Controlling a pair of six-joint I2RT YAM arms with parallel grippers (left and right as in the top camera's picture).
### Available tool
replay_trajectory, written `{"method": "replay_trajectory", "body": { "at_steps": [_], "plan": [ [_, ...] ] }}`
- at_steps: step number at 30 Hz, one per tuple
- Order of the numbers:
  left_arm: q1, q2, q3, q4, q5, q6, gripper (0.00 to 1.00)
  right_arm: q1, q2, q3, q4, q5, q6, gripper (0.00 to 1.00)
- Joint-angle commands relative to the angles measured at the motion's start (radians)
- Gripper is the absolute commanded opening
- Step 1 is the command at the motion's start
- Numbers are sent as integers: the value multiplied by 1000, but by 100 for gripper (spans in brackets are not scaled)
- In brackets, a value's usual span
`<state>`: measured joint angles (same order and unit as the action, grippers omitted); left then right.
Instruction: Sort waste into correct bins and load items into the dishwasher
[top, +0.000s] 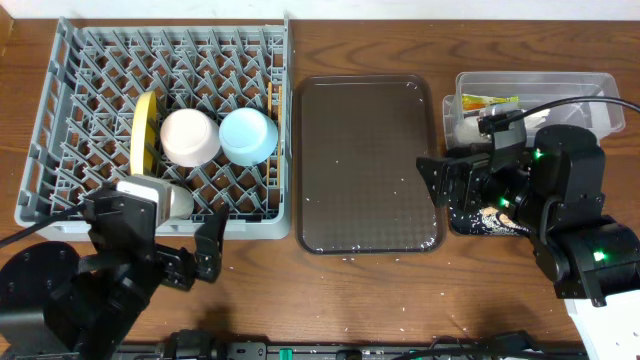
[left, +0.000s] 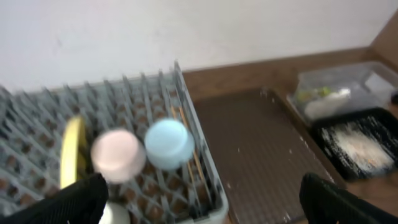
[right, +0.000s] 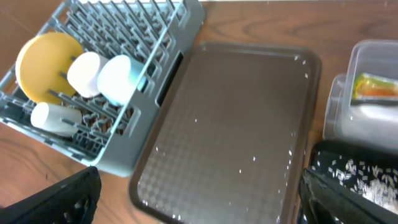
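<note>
Loading judged complete, rack (top: 45, 130) filled; left end effector (top: 203, 252) and right end effector (top: 447, 180) spread, empty; next: withdraw arms.

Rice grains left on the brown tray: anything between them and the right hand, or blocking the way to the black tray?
Nothing visible does. The brown tray holds only the scattered rice grains, and the open right hand hangs at its right edge, over the black tray that lies right beside it.
</note>
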<state>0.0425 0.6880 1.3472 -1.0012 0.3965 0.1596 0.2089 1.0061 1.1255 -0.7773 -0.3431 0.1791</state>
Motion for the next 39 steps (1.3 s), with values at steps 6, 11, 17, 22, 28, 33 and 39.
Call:
{"method": "replay_trajectory", "body": {
  "at_steps": [6, 11, 17, 22, 28, 33, 39],
  "plan": [
    [-5, -130, -332, 430, -181, -199, 99, -13, 0, 6, -72, 3, 7, 99],
    [-5, -306, -597, 656, -192, -199, 99, -13, 0, 6, -96, 3, 7, 99],
    [-4, -570, -875, 730, -270, -199, 99, -13, 0, 6, -95, 3, 7, 99],
    [-4, -686, -1058, 796, -313, -195, 99, -13, 0, 6, -96, 3, 7, 99],
    [-4, -686, -1254, 958, -311, -195, 99, -13, 0, 6, -96, 3, 7, 99],
    [-4, -686, -1342, 1027, -311, -195, 99, -13, 0, 6, -96, 3, 7, 99],
    [-4, -686, -1343, 1006, -312, -195, 99, -13, 0, 6, -96, 3, 7, 99]
  ]
}}
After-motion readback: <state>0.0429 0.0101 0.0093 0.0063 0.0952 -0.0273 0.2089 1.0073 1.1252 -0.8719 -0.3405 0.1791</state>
